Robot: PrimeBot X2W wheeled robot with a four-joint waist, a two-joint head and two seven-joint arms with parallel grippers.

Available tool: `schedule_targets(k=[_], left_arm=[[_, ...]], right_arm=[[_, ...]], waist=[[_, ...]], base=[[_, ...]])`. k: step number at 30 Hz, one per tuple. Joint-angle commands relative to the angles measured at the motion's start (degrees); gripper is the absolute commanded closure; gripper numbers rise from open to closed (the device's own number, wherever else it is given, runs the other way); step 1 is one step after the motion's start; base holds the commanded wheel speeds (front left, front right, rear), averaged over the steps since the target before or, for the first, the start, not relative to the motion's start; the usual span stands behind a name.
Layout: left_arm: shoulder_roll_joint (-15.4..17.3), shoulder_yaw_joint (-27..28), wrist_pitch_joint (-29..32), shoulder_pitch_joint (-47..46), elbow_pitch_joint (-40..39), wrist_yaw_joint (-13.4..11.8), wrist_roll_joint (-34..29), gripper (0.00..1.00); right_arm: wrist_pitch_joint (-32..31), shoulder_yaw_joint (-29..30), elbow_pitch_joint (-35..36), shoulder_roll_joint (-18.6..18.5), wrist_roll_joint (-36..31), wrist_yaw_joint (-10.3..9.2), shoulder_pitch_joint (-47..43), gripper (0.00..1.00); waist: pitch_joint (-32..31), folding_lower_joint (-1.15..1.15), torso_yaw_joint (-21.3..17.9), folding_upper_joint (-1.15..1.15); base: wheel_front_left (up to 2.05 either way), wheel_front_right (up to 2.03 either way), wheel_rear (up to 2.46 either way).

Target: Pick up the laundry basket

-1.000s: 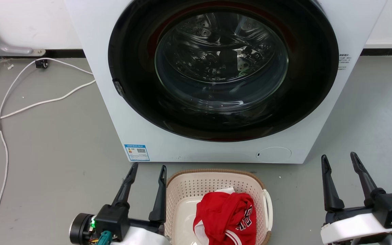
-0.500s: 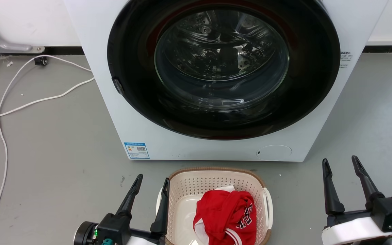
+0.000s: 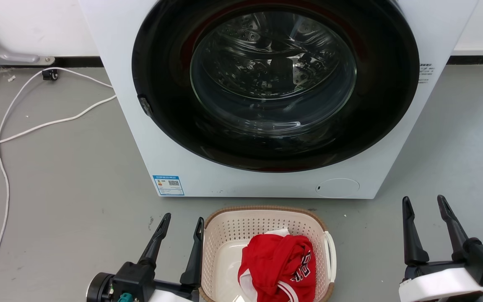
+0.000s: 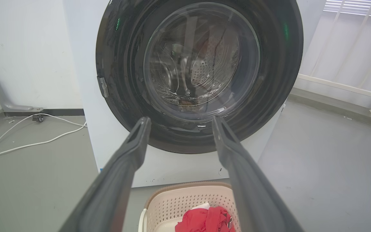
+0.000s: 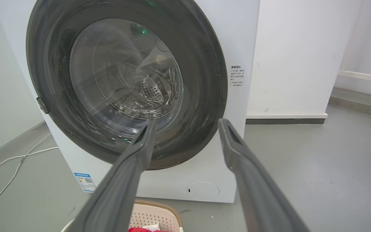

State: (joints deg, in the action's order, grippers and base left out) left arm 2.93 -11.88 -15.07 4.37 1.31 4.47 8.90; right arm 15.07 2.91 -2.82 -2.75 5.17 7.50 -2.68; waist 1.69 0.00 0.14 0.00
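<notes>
**Basket** (image 3: pixel 241 228): cream, perforated, with a brown rim. It stands on the floor (image 3: pixel 78 201) just in front of the washer (image 3: pixel 183 163), low and central in the head view, between the two arms. It is not yet lifted. The spot probably suits loading, since it sits right under the door.

**Garment** (image 3: pixel 277 262): red, heaped in the basket's right half with some white cloth beneath. The load looks light but off-centre.

**Left gripper** (image 3: pixel 183 218): fingers apart, empty. The inner finger looks close to the basket's left rim in the head view, but is well above it and does not touch it. It seems lined up for the left handle (image 4: pixel 141 221).

**Right gripper** (image 3: pixel 423 199): fingers apart, empty, well away from the right handle (image 3: pixel 331 256). It likely has to move inward before a two-sided lift.

**Cable** (image 3: pixel 36 126): white, on the floor far left, away from the work.
</notes>
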Motion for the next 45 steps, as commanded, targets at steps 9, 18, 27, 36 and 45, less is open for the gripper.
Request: schedule_targets(k=[9, 18, 27, 36, 45], left_arm=[[0.0, -0.5, -0.2, 0.1, 1.2, -0.5, -0.7, 0.00], [0.0, -0.7, -0.2, 0.1, 1.5, -0.4, -1.1, 0.00], [-0.1, -0.9, -0.2, 0.2, 2.5, 0.4, 0.0, 0.00], [0.0, -0.9, -0.2, -1.6, 5.9, -0.8, 0.2, 0.00], [0.1, 0.7, -0.2, -9.4, 10.9, 0.4, -2.0, 0.00]], right_arm=[[0.2, 0.0, -0.9, -0.2, 0.6, -0.02, 0.5, 0.00], [0.2, -0.1, -1.0, -0.2, 1.0, -0.02, 0.3, 0.00], [0.2, -0.1, -0.9, -0.2, 1.2, -0.02, 0.5, 0.00], [0.2, -1.0, -2.1, -0.2, 1.7, -0.02, 2.1, 0.00], [0.1, -4.0, -5.7, -0.2, -3.2, -0.02, 9.4, 0.00]], waist=[[-0.2, 0.00, 0.1, 0.00], [-0.2, 0.00, 0.1, 0.00], [0.4, 0.00, 0.0, 0.00], [3.6, 0.00, -0.5, 0.00], [15.0, 0.00, -2.3, 0.00]], base=[[0.00, 0.00, 0.00], [0.00, 0.00, 0.00], [0.00, 0.00, 0.00], [0.00, 0.00, 0.00], [0.00, 0.00, 0.00]])
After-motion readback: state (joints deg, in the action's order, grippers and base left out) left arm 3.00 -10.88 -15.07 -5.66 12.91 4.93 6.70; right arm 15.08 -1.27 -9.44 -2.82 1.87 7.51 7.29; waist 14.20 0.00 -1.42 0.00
